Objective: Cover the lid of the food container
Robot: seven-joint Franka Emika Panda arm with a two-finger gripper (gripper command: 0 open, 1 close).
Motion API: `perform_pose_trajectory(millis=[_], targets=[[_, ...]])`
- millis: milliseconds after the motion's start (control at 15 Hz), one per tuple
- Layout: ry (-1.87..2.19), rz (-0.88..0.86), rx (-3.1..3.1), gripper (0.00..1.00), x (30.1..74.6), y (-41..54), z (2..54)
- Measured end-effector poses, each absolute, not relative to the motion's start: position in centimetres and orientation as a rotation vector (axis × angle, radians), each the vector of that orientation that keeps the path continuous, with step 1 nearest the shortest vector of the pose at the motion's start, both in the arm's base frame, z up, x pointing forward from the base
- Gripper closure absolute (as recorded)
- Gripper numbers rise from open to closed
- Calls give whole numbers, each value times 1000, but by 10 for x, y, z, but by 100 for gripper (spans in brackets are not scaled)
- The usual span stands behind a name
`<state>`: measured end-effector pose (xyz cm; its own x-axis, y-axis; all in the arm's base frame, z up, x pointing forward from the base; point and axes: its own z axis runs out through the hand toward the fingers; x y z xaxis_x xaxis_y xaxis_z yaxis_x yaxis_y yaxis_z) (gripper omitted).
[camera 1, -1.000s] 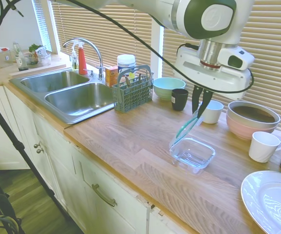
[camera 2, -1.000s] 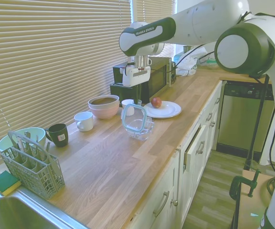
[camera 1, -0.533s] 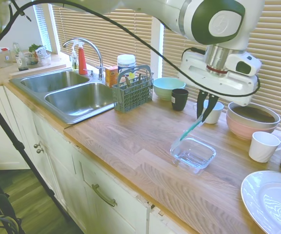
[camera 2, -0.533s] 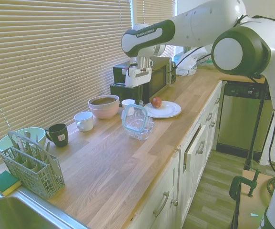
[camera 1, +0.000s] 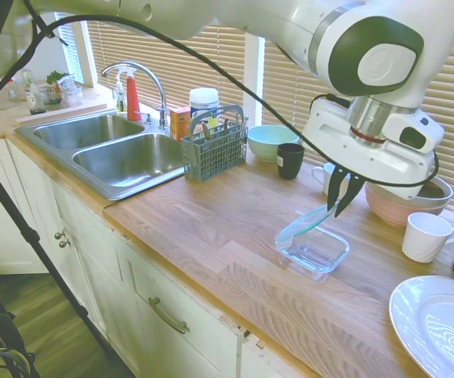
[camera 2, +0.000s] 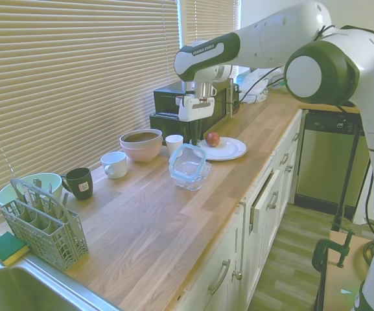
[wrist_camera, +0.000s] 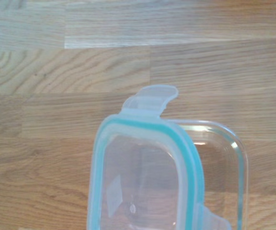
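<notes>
The lid (camera 1: 305, 224), clear with a teal rim, slants over the food container (camera 1: 315, 252), a clear glass dish on the wooden counter. The lid's low edge rests on the side of the dish toward the sink, and its high edge is pinched in my gripper (camera 1: 341, 206), which is shut on it. From the other side, the lid (camera 2: 188, 161) lies tilted on top of the container (camera 2: 191, 179), below the gripper (camera 2: 195, 134). In the wrist view the lid (wrist_camera: 142, 177) covers most of the container (wrist_camera: 235, 149), whose rim shows beside it.
A white mug (camera 1: 426, 236), a pink bowl (camera 1: 400, 202) and a white plate (camera 1: 439, 319) stand close to the dish. A black mug (camera 1: 289, 160), teal bowl (camera 1: 272, 140), cutlery basket (camera 1: 215, 146) and sink (camera 1: 124, 157) lie further off. An apple (camera 2: 212, 138) sits on the plate.
My gripper has moved away from the sink and downward with the lid. The lid has tipped from a steep lean to a shallow slant over the container.
</notes>
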<state>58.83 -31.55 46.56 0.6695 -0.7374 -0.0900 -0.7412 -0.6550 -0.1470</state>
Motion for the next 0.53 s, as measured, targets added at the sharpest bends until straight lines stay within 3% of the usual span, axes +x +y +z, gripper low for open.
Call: perform_pose_trajectory(millis=[533], targets=[[1272,97,-2675,100,594,-348,432]])
